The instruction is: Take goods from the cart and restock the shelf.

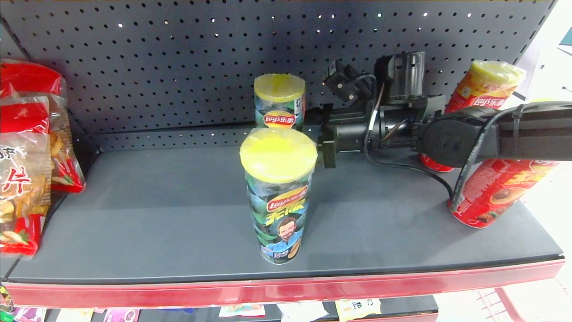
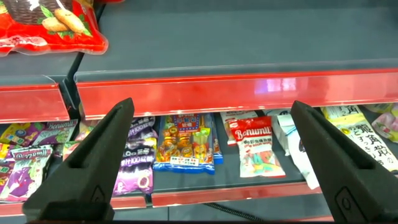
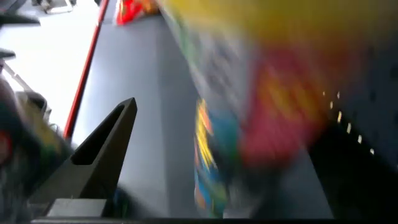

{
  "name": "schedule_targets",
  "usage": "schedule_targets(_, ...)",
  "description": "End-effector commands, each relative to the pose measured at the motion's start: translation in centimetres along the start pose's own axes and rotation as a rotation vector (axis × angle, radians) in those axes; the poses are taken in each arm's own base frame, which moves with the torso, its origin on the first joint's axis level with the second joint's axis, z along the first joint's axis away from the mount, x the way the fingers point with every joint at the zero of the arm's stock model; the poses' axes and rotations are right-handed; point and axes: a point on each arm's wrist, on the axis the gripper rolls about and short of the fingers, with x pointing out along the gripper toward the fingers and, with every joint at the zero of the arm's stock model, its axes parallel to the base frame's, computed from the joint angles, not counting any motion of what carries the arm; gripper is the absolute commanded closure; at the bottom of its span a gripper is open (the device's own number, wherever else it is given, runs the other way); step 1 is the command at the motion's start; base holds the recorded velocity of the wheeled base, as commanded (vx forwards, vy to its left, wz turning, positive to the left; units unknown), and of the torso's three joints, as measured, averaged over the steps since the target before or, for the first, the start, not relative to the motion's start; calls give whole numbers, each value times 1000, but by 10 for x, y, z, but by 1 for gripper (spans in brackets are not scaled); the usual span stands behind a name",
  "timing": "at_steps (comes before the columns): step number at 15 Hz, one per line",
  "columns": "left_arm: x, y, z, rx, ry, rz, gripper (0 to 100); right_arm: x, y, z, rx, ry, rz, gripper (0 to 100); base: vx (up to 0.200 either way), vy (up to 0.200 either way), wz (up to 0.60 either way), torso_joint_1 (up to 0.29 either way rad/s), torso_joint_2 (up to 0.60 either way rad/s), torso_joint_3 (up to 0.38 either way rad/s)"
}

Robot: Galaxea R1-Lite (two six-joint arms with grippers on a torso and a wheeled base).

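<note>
Two green chip cans with yellow lids stand on the dark shelf [image 1: 156, 214]. One [image 1: 278, 197] is near the front edge; the other [image 1: 279, 100] stands behind it by the pegboard. My right gripper [image 1: 319, 134] comes in from the right and sits just to the right of the back can. In the right wrist view that can [image 3: 249, 124] is a close blur, and one dark finger [image 3: 106, 149] stands apart from it, so the jaws look open. My left gripper [image 2: 211, 106] is open and empty, held low in front of the red shelf edge [image 2: 236, 90].
Two red chip cans [image 1: 487, 85] [image 1: 496, 188] lean at the shelf's right end, behind and under my right arm. Red snack bags [image 1: 27, 152] fill the left side. Lower shelves hold several small snack packets [image 2: 186, 140]. The shelf between the bags and the cans is bare.
</note>
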Motion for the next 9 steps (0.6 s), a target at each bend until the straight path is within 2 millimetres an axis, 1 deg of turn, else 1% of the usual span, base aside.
schedule_targets(1, 0, 0, 0, -1, 3, 0, 0, -19, 2, -6, 27, 27, -26, 0, 0, 0, 0, 0, 0, 0)
schedule_targets(5, 0, 0, 0, -1, 3, 0, 0, -21, 2, -24, 65, 83, -60, 0, 0, 0, 0, 0, 0, 0)
schedule_targets(9, 0, 0, 0, -1, 3, 0, 0, -16, -1, -29, 71, 90, -60, 0, 0, 0, 0, 0, 0, 0)
